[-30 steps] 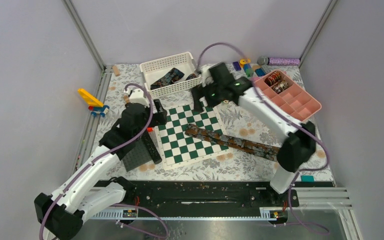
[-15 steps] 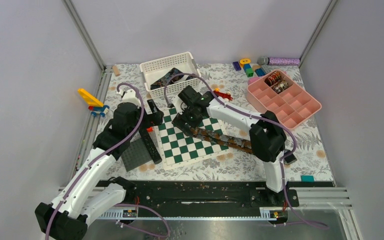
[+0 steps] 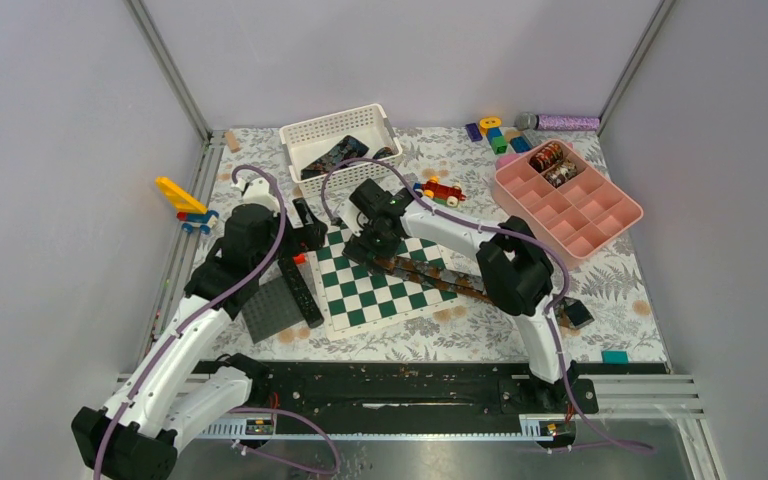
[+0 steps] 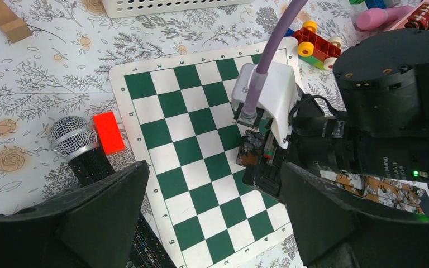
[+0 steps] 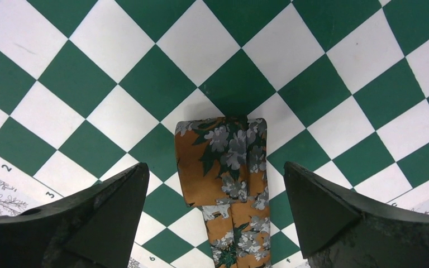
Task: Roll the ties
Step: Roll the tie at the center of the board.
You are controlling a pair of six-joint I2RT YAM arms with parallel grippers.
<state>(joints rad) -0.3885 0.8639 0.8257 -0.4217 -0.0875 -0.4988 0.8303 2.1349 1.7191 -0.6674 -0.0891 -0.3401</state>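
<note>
Hovering the right gripper low over the green-and-white chessboard, fingers spread wide and straddling the folded end of the rust-orange floral tie, one finger on each side and neither touching the fabric. Lying flat and unrolled across the board's right half, then running off its edge onto the flowered surface towards the right arm's base. Holding the left gripper just as wide, gripping nothing, above the board's left side and looking across at the right gripper. Sharing the surface beside the board's left edge with a microphone and a small red block. Storing more dark patterned ties loose in the white basket at the back. Storing coiled ties in the far corner compartments of the pink tray on the right.
</note>
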